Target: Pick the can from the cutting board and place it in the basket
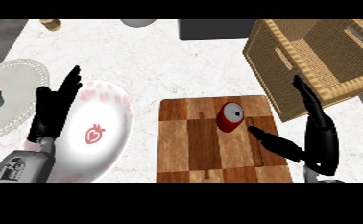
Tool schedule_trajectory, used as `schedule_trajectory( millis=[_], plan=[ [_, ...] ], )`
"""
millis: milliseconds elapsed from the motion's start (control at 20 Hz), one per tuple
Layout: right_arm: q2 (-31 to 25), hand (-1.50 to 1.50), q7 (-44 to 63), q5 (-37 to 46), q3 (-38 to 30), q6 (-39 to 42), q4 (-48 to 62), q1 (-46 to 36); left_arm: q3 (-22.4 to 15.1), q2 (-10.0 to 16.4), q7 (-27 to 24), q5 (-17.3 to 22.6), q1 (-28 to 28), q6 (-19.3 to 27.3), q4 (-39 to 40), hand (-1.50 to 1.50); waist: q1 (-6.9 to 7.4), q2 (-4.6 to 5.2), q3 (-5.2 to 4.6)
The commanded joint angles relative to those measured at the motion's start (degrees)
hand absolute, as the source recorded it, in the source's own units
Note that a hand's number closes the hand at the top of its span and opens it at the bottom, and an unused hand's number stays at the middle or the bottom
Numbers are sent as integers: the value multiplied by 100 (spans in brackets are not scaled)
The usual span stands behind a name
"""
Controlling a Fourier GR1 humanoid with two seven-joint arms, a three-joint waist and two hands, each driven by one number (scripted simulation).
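White marbled table (177, 64), seen from steeply above.

- Can (230, 117): red, with a grey end turned up toward the view. It sits on the board (191, 141), upper right part, on a pale square close to the top edge. Cannot tell whether it stands straight or leans.
- Board: checkered wood, lower centre to lower right of the frame, lying flat on the table.
- Right hand (319, 143): comes in from the lower right, over the board's right edge. It is spread and grasping nothing. The thumb (273, 141) reaches left toward the can, with its tip just beside the can's lower right side; contact cannot be told. The fingers (309, 98) point up the frame, to the right of the can and apart from it, across the basket's near wall.
- Basket (284, 35): woven, tan, square, in the upper right of the frame. Its near corner is just beside the board's upper right corner.
- Left hand (53, 110): at the left edge, released, fingers straight and pointing up, resting over the rim of a plate.
- Plate (99, 131): white with pink marks and a strawberry, left of the board and apart from it.
- Lacy plate (21, 88): pale, at the far left edge, partly behind the left hand.
- Top edge: dark slab (212, 28) at centre, grey round thing (138, 22) to its left, and a small tan thing (50, 24) in the upper left.
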Motion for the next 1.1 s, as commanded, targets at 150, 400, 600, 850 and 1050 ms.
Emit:
schedule_trajectory(
  millis=[150,400,600,850,1050],
  plan=[
    [-1901,-150,2056,1190,278,931,-795,901,77,25,74,-19,-151,35,55,0,-90,-15,-26],
    [-2497,-150,3701,1044,755,2115,-2415,1102,71,5,25,45,-65,-94,78,0,85,-5,-3],
    [-2817,-150,4718,630,505,2525,-3934,1683,-47,-60,409,-74,-194,-22,-279,0,122,-1,36],
    [-2434,-150,5309,620,72,2874,-4093,1528,141,-175,145,-160,-217,-343,75,0,228,40,46],
    [-1810,-150,5396,1235,359,2637,-4031,1423,-46,-548,50,-514,-151,-65,28,0,245,41,48]
  ],
)
